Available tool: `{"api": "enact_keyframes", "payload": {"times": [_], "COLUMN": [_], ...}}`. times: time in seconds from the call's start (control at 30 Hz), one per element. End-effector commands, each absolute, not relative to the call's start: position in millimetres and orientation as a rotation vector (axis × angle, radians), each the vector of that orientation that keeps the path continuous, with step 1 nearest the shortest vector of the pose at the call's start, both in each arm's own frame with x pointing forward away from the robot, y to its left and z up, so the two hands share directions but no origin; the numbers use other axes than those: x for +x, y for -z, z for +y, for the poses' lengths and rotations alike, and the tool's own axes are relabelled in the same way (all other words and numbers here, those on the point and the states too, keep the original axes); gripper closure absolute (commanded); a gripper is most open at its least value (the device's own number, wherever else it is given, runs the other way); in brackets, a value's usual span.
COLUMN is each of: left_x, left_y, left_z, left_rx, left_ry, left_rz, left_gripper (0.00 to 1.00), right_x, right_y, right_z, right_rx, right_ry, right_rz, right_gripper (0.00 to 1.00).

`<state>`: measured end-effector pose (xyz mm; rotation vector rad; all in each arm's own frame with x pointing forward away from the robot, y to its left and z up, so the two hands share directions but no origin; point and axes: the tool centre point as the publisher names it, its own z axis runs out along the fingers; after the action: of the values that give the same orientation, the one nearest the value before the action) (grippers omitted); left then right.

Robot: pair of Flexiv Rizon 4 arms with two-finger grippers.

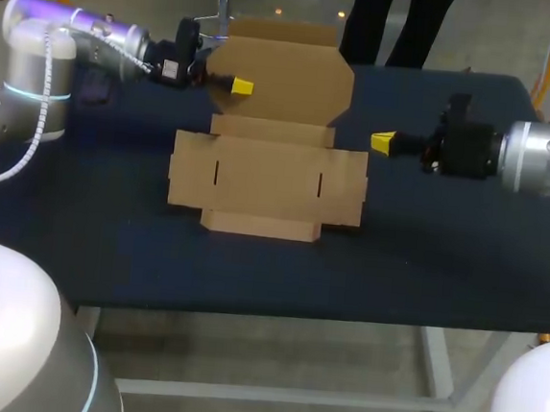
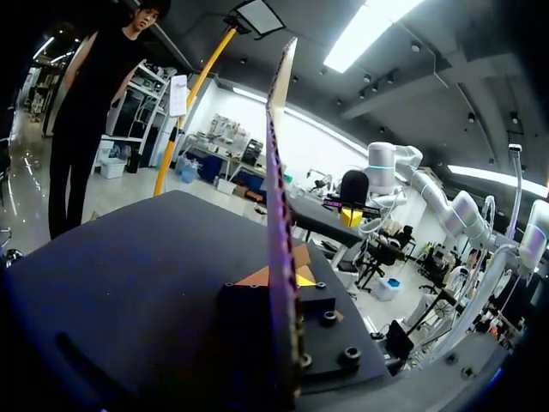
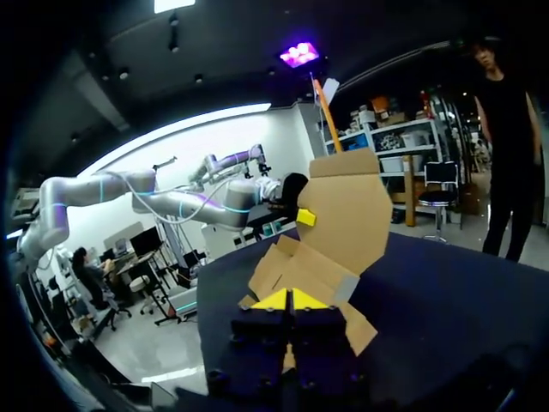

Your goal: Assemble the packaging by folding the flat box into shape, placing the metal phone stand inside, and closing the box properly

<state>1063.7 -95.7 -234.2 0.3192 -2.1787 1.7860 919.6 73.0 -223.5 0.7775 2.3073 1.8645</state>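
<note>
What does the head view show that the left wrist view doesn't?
Only the head view shows the cardboard box laid out whole: its base panels flat on the table, its lid panel standing up, and the left gripper at that panel's edge. Only the left wrist view shows that panel edge-on between the left fingers, one on either side of it. Both views show the right gripper apart from the box, off to its side.

The left gripper (image 2: pixel 290 281) pinches a thin brown cardboard flap (image 2: pixel 276 172) that stands upright, edge-on, over the dark blue tabletop (image 2: pixel 129 275), with the yellow-tipped right gripper (image 2: pixel 350 216) well beyond it.
</note>
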Motion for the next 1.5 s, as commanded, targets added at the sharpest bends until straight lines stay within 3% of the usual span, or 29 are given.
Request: {"api": "enact_keyframes", "payload": {"times": [0.03, 0.43, 1.5], "left_x": [1061.3, 1056.1, 1013.9], "left_y": [231.3, 217.9, 160.6], "left_z": [-95.3, -99.1, -117.0], "left_rx": [0.325, 0.283, 0.3], "left_ry": [-1.782, -1.836, -1.899], "left_rz": [-2.187, -2.195, -2.294], "left_gripper": [1.0, 1.0, 1.0], "right_x": [916.3, 908.4, 832.6], "right_y": [222.3, 215.4, 232.3], "right_z": [73.4, 78.2, 17.6], "right_rx": [0.789, 0.692, 0.527], "right_ry": [-1.851, -1.818, -1.656], "right_rz": [2.296, 2.289, 2.18], "right_gripper": [1.0, 1.0, 1.0]}}
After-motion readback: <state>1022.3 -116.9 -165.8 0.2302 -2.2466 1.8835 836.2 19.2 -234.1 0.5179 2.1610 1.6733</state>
